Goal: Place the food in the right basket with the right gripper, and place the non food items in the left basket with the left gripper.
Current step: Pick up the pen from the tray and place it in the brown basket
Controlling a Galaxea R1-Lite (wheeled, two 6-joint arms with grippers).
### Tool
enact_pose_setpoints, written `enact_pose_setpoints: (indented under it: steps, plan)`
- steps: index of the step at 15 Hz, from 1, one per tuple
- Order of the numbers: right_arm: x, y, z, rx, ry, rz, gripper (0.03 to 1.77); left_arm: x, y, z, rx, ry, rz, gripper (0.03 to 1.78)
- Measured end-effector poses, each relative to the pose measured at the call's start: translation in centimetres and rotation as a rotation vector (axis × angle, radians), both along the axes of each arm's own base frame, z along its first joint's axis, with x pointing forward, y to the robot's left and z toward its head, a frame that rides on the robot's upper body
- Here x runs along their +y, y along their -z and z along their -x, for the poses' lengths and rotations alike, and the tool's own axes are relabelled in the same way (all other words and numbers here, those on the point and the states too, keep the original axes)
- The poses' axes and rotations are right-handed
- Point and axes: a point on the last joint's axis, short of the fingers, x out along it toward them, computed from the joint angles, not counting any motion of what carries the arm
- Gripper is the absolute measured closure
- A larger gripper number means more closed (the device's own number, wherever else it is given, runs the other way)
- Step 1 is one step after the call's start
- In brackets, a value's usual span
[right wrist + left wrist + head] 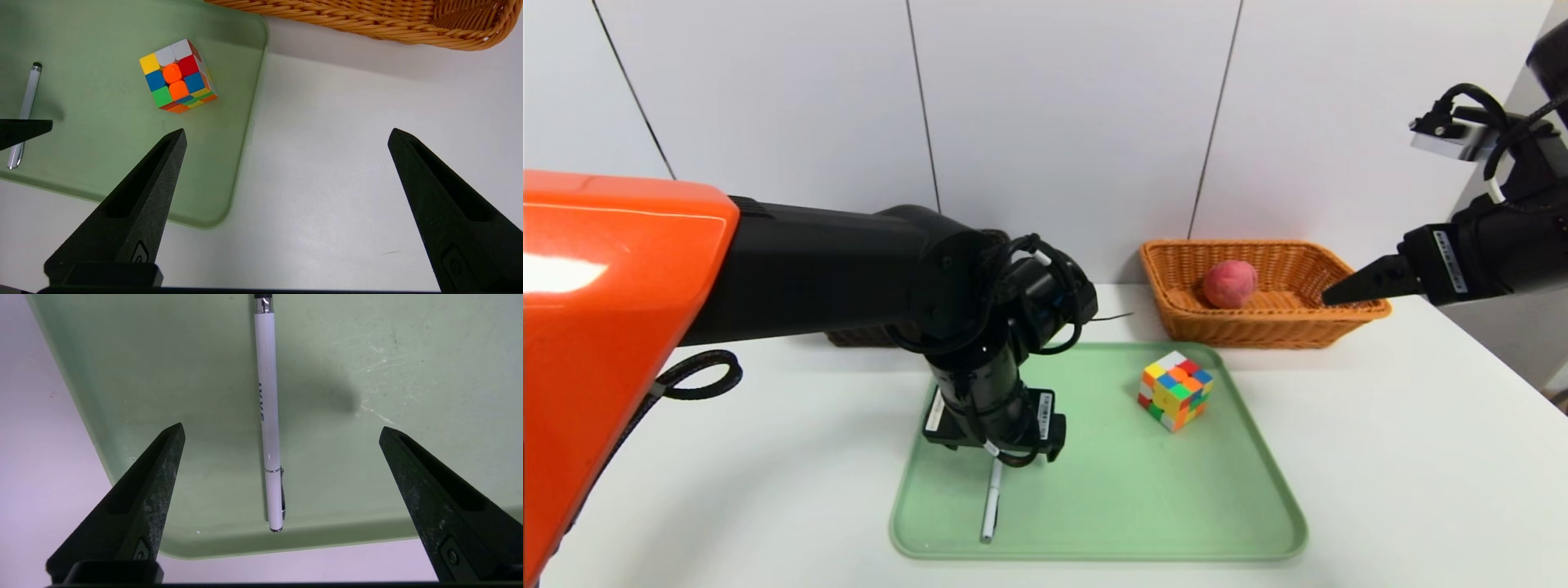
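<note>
The reddish peach (1230, 283) lies inside the light orange right basket (1282, 333) at the back right. My right gripper (1339, 292) (287, 131) hovers open and empty at that basket's right rim, above bare table. The white-and-silver pen (990, 510) (269, 416) lies on the green tray (1111, 514) near its front left. My left gripper (282, 428) hangs open straight above the pen, one finger on each side and not touching it. The multicoloured cube (1175, 390) (176, 76) stands on the tray's back right. The dark brown left basket (858, 336) is mostly hidden behind my left arm (980, 384).
The tray (122, 396) sits on a white table (1405, 457), with a white panelled wall behind. The table's right edge runs close to the orange basket (367, 20). A black cable loops by my left arm at the left.
</note>
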Motion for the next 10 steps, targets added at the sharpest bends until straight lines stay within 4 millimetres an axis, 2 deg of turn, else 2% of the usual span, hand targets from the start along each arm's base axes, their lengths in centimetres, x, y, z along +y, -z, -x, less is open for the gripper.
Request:
enact_pose_setpoints:
  steps: [10]
  plan:
    - [0.02, 0.09, -0.07, 0.004, -0.001, 0.001, 0.1, 0.34, 0.83, 0.23, 0.04, 0.016, -0.028, 0.12]
